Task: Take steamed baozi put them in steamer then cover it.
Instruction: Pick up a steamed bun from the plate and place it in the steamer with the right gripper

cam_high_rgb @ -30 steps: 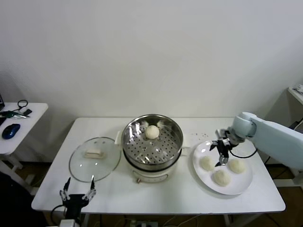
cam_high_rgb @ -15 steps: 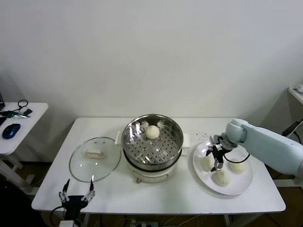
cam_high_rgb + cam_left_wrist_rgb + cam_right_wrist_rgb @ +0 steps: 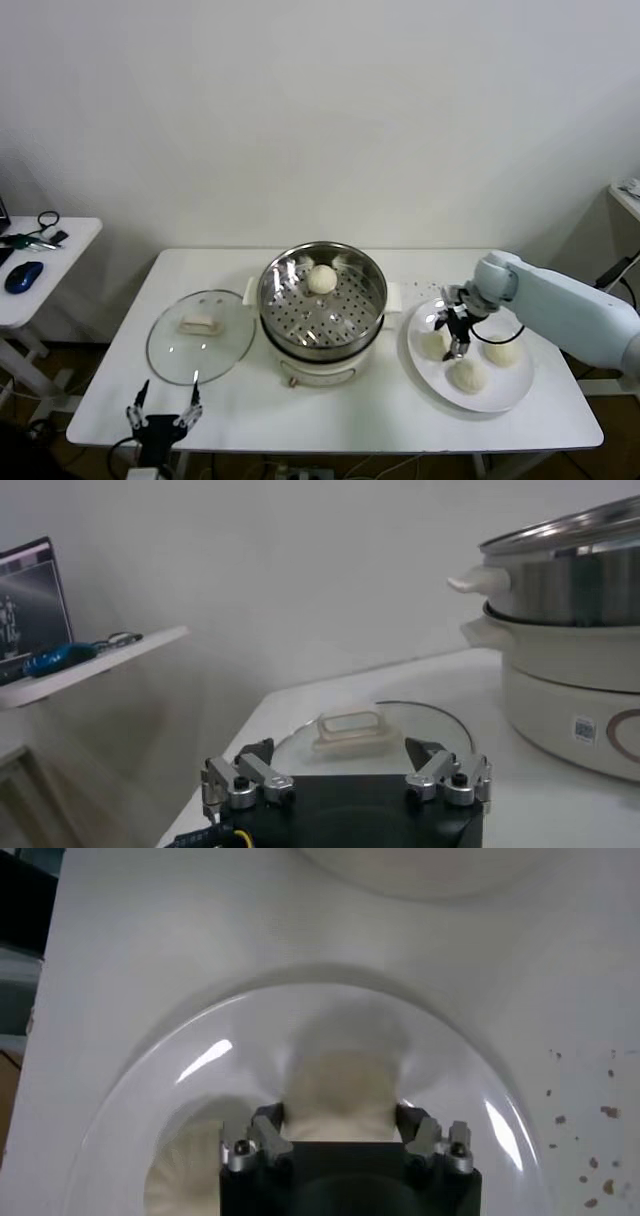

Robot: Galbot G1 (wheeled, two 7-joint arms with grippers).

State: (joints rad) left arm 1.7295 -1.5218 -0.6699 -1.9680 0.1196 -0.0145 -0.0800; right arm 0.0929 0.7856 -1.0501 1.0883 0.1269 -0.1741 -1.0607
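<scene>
One steamed baozi (image 3: 321, 279) lies on the perforated tray of the steamer (image 3: 322, 318). Three more sit on the white plate (image 3: 470, 405). My right gripper (image 3: 449, 342) is down over the plate's leftmost baozi (image 3: 340, 1088), and its fingers (image 3: 268, 1123) press against both sides of the bun. The other two buns (image 3: 467, 376) (image 3: 501, 351) lie free beside it. The glass cover (image 3: 200, 345) rests flat on the table left of the steamer, handle up. My left gripper (image 3: 163, 410) waits open at the table's front left edge, holding nothing, with the cover (image 3: 350, 730) ahead of it.
The steamer's cream base (image 3: 580, 680) stands close to the right of the cover. A side table (image 3: 40, 260) with a blue mouse and cables stands to the far left. Small specks dot the tabletop (image 3: 590, 1148) beside the plate.
My right gripper came down over the leftmost baozi and drew its fingers in against it. The left arm stayed where it was.
</scene>
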